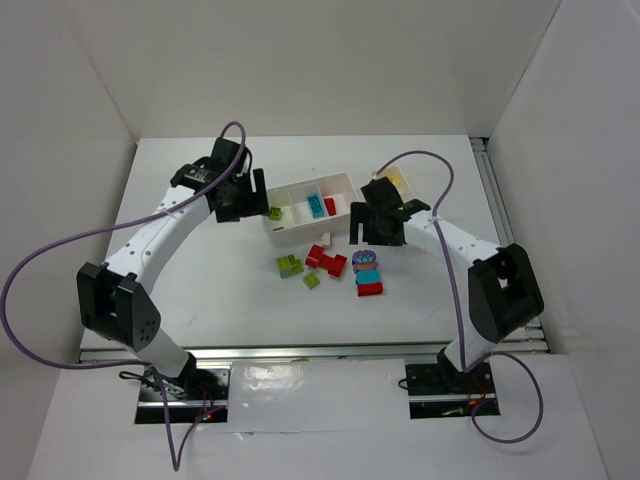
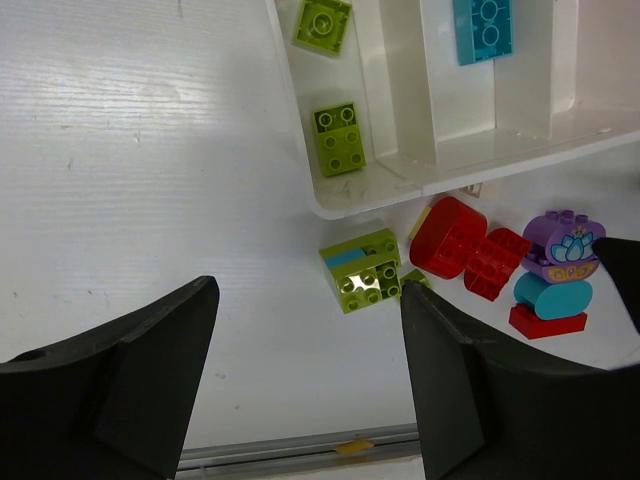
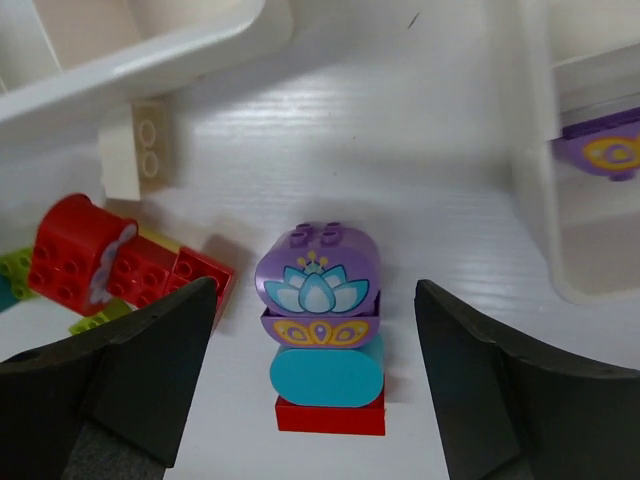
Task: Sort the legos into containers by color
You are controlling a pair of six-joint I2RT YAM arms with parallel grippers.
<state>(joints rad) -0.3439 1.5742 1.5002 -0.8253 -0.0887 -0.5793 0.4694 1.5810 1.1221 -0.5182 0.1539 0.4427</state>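
Bench (image 1: 200, 270) space holds the wider white tray (image 1: 300, 233) at centre, with the narrower tray (image 3: 540, 200) on its right. The left end effector (image 2: 308, 295) hangs released and empty by the wide tray's corner. The right end effector (image 3: 315, 290) is spread, gripping nothing, over a purple flower brick (image 3: 318, 270). Two lime legos (image 2: 338, 138) and a teal one (image 2: 482, 28) lie in separate compartments. Red bricks (image 2: 462, 245) lie loose on the bench.

Glossy plastic legos (image 3: 318, 285), matt table (image 2: 130, 160)

White table (image 1: 420, 305), plain white walls (image 1: 320, 60)
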